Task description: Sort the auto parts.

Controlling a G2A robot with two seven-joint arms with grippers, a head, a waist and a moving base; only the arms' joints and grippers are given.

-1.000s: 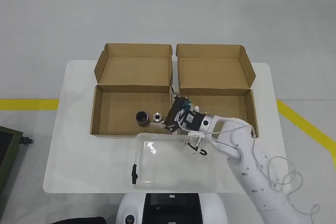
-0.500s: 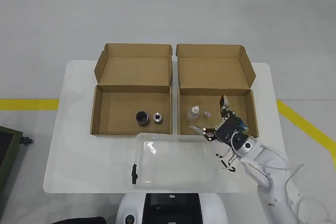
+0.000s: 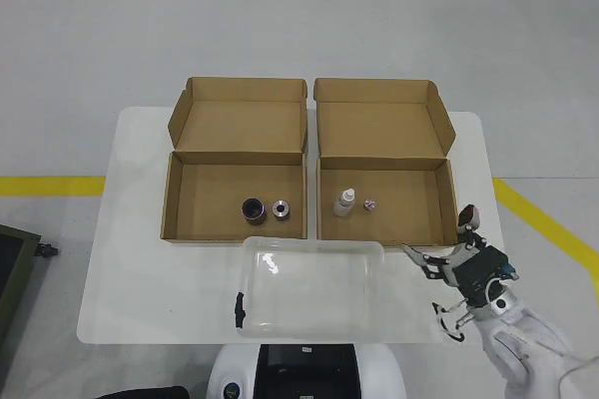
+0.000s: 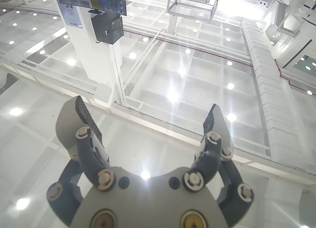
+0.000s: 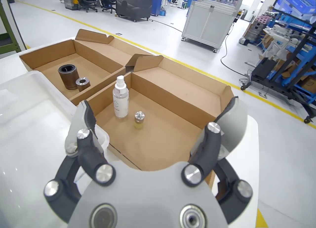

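Note:
Two open cardboard boxes stand side by side. The left box (image 3: 180, 204) holds a dark cylinder (image 3: 252, 208) (image 5: 68, 77) and a metal ring (image 3: 280, 208) (image 5: 83, 84). The right box (image 3: 419, 204) holds a white spray bottle (image 3: 345, 202) (image 5: 120, 100) and a small brass part (image 3: 369, 202) (image 5: 139, 120). My right gripper (image 3: 438, 230) (image 5: 160, 105) hangs open and empty over the table's front right, just outside the right box's near corner. My left gripper (image 4: 146, 104) is open and empty, pointing up at the ceiling.
A clear plastic bin (image 3: 309, 284) (image 5: 29, 105) sits in front of the boxes at the table's near edge. Both box lids lie folded back at the far side. Bare white table (image 3: 130, 259) lies to the left of the bin and boxes.
My right arm pulled back from the divider between the boxes, across the right box, to the table's front right. The bottle and small part came into view in the right box.

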